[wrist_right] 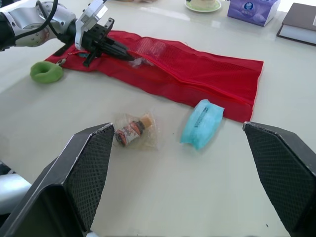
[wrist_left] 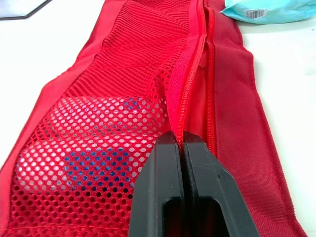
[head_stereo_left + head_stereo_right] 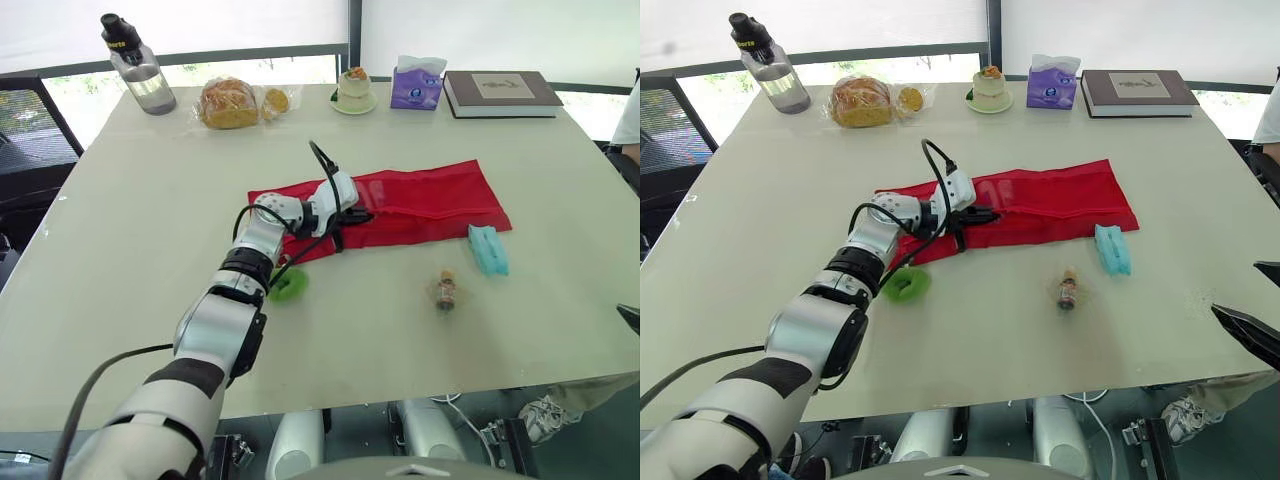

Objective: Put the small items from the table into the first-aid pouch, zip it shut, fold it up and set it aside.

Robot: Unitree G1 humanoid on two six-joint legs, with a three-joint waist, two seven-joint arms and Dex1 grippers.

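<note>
Forward, left pincer (image 3: 366,214) tight on pouch (image 3: 440,200)

The pale worktop (image 3: 110,260) stood before a window (image 3: 300,72) with white blinds (image 3: 220,20) largely lowered. Daylight entered beneath them; a dark mullion (image 3: 354,35) divided the panes.
</note>
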